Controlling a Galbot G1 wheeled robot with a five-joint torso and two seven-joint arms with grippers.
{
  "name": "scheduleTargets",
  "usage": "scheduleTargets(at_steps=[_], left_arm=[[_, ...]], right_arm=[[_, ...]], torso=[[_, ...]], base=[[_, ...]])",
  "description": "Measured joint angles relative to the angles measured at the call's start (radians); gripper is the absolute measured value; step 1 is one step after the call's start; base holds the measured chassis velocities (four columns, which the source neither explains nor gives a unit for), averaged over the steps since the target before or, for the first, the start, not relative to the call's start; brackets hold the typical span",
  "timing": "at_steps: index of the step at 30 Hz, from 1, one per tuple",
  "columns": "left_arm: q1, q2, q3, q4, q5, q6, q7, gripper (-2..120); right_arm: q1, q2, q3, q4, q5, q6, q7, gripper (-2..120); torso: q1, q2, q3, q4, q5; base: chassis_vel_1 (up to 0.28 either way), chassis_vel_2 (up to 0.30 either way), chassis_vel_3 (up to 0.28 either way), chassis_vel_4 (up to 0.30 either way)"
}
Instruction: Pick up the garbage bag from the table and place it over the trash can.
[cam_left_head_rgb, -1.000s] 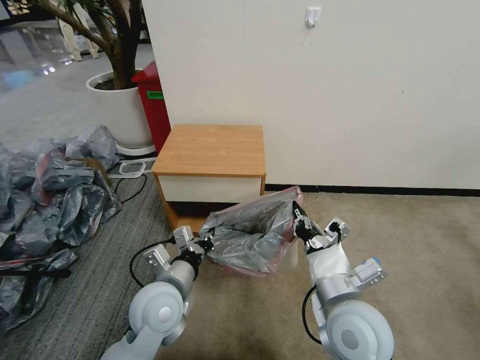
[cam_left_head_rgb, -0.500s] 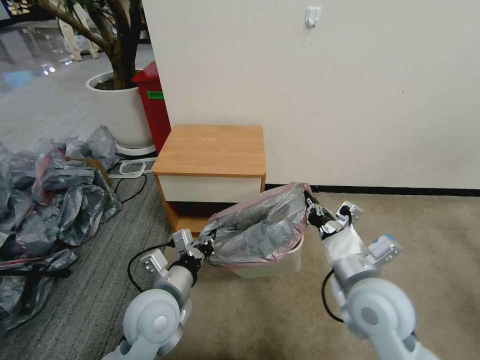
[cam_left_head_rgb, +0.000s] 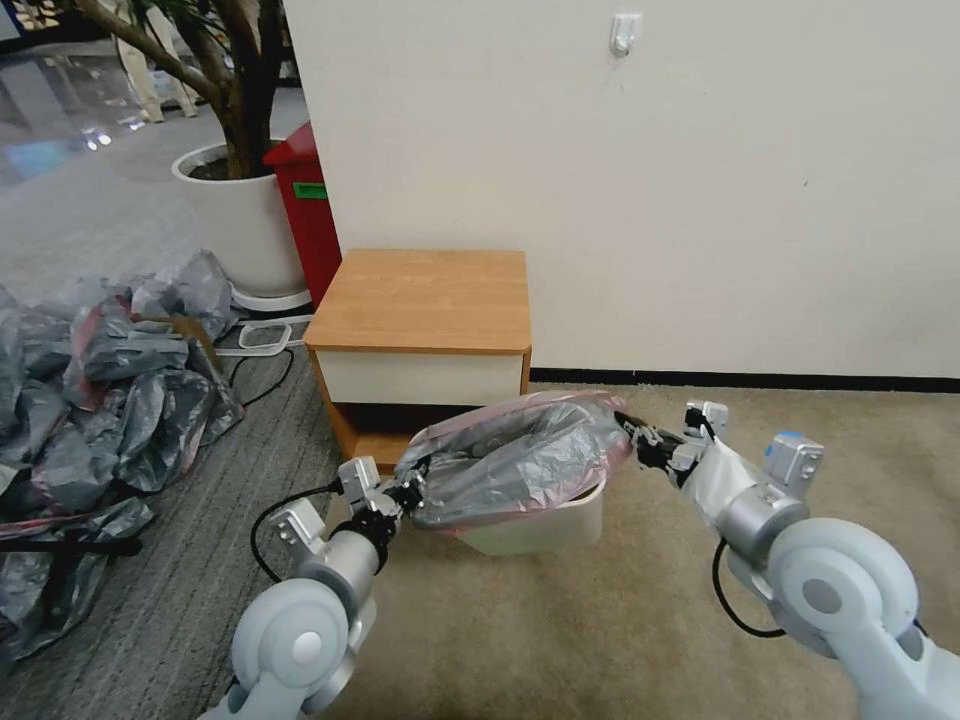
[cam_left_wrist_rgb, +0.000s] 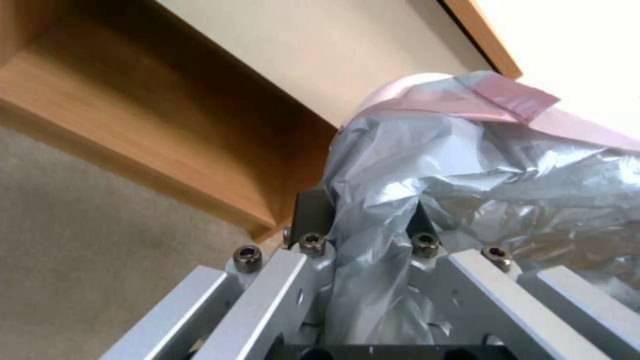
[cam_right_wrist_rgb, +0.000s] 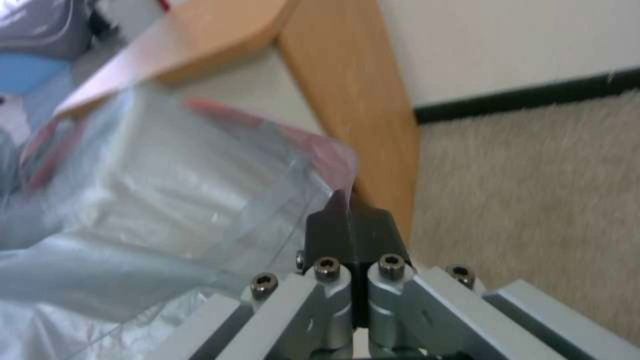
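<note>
Garbage bag (cam_left_head_rgb: 515, 460) stretched over trash can (cam_left_head_rgb: 545, 520), crinkled grey, pink rim. My left jaws (cam_left_head_rgb: 410, 487) and right jaws (cam_left_head_rgb: 632, 433) pinch opposite edges. Bench (cam_left_head_rgb: 425, 300) just behind; carpet open rightward.

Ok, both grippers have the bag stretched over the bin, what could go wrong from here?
1. The left gripper and right gripper pinch only thin film of the garbage bag; further stretching might tear it or pull it free.
2. The near rim of the trash can looks uncovered, so the pink band may miss that edge.
3. The light bin could tip or slide.
</note>
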Motion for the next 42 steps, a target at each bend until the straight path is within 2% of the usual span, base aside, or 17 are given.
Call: scheduleTargets(at_steps=[6,10,12,17,21,34,42], left_arm=[[-0.014,-0.01,-0.014,0.014,-0.067,0.004,-0.003,7],[-0.023,-0.011,-0.024,0.016,-0.123,0.021,-0.013,7],[-0.026,-0.006,-0.028,0.016,-0.155,0.039,-0.019,7],[-0.019,0.004,-0.03,0.008,-0.174,0.069,-0.016,7],[-0.013,0.012,-0.03,0.006,-0.174,0.094,0.001,7],[-0.003,0.016,-0.041,-0.006,-0.181,0.145,0.057,7],[-0.005,0.016,-0.068,-0.01,-0.216,0.138,0.065,7]], right_arm=[[-0.034,-0.021,-0.01,0.019,0.007,-0.015,-0.017,0],[-0.027,-0.01,-0.051,-0.011,-0.087,0.048,-0.059,0],[-0.003,0.008,-0.075,-0.069,-0.195,0.125,-0.124,0],[0.024,0.017,-0.085,-0.148,-0.3,0.199,-0.201,0],[0.035,0.016,-0.087,-0.188,-0.33,0.227,-0.237,0],[0.035,0.002,-0.09,-0.27,-0.48,0.201,-0.363,0],[0.017,-0.003,-0.079,-0.272,-0.481,0.159,-0.379,0]], torso=[[0.0,0.0,0.0,0.0,-0.0001],[0.0,0.0,0.0,0.0001,-0.0001],[0.0,0.0,0.0,0.0001,0.0],[0.0,0.0,0.0,0.0001,0.0],[0.0,0.0,0.0,0.0001,-0.0001],[0.0,0.0,0.0,0.0001,0.0],[0.0,0.0,0.0,0.0001,0.0]], base=[[0.0,0.0,0.0,0.0],[0.0,0.0,0.0,0.0],[0.0,0.0,0.0,0.0],[0.0,0.0,0.0,0.0],[0.0,0.0,0.0,0.0],[0.0,0.0,0.0,0.0],[0.0,0.0,0.0,0.0]])
